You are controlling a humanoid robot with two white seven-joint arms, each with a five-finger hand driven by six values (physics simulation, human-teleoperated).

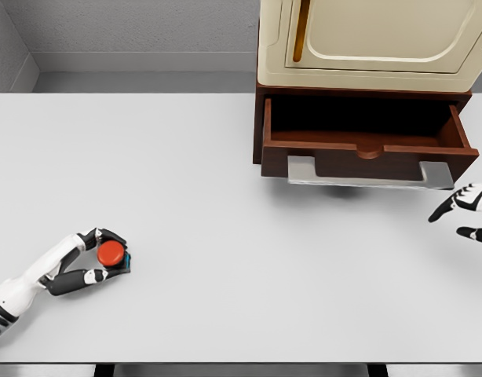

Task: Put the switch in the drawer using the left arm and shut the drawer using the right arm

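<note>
The switch (111, 253) is a round red button on a small blue base, lying on the white table near the lower left. My left hand (100, 256) has its dark fingers curled around the switch, thumb below and fingers above. The brown drawer (366, 148) stands pulled out of the cream cabinet (374, 43) at the upper right, with a grey handle (370, 176) along its front. The drawer's inside looks dark and bare. My right hand (467, 212) hovers at the right edge, just below the handle's right end, fingers spread and holding nothing.
The white table (225, 181) stretches between the switch and the drawer. A grey wall runs along the back. The table's front edge lies close below my left forearm.
</note>
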